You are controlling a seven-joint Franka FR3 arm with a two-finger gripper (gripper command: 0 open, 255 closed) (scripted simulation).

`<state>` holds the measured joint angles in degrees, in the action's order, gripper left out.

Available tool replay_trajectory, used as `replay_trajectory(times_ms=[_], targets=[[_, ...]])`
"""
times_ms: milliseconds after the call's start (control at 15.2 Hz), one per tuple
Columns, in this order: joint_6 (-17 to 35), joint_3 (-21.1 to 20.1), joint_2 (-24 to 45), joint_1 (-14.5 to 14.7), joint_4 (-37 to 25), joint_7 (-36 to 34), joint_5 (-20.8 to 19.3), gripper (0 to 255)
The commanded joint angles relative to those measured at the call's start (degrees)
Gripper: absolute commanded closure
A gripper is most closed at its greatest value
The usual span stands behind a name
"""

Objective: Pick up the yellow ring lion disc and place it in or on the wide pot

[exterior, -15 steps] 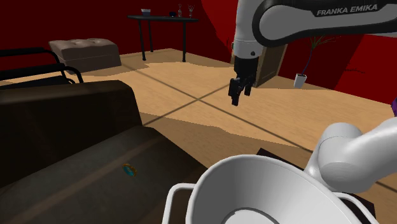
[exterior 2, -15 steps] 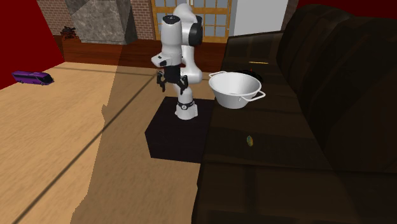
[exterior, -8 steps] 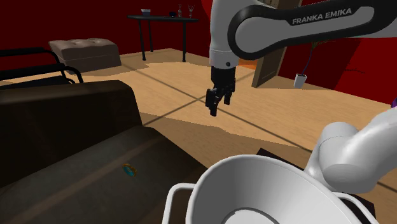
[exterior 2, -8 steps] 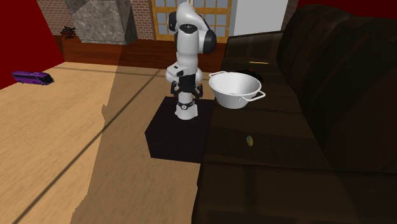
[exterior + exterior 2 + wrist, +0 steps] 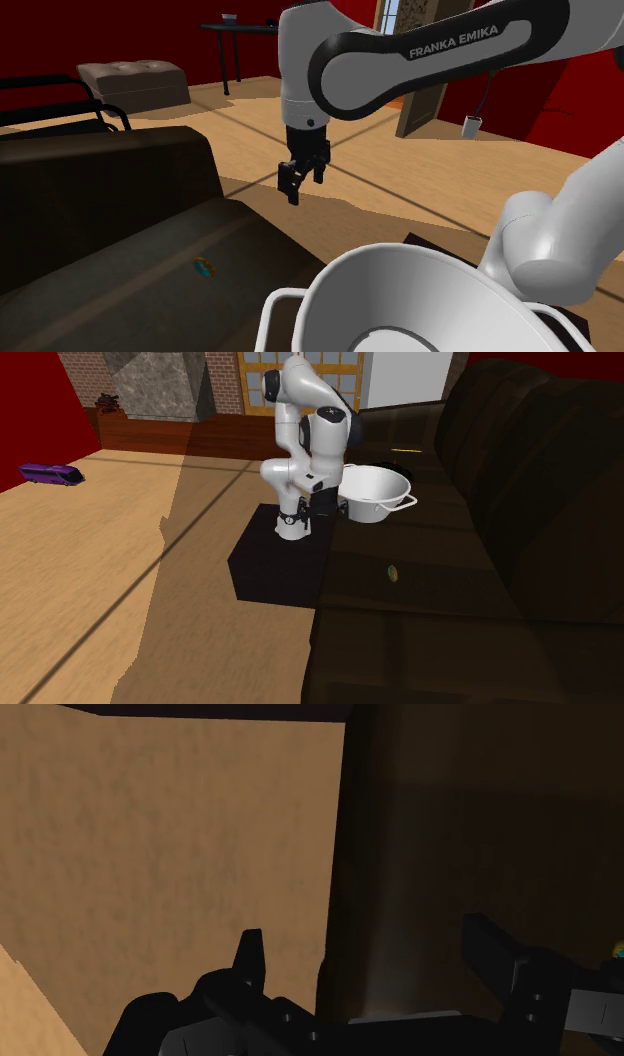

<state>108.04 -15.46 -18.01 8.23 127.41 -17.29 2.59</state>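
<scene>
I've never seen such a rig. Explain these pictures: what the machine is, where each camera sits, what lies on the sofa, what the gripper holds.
The machine is a white robot arm on a black box stand beside a dark brown sofa. Its hand is a black two-finger gripper. The shoulder view looks from beside the stand over the sofa seat. The second exterior view looks along the sofa from farther off. The wrist view comes from a camera on the hand, looking along the fingers. On the seat lie a small yellowish disc and, nearer the arm, a wide white pot with handles. In the wrist view the fingers stand apart with nothing between them: the gripper is open and holds nothing. It hangs apart from the disc.
</scene>
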Motion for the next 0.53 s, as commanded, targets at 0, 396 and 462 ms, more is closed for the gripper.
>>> replay_trajectory(times_ms=[0,396,462], targets=[[1.52,-1.68,3.0,0.8,-1.74,-1.73,0.02,0],[4.58,-5.96,13.3,2.99,-9.46,-6.75,-2.03,0],[4.93,-6.58,15.11,3.43,-10.95,-7.63,-2.6,0]])
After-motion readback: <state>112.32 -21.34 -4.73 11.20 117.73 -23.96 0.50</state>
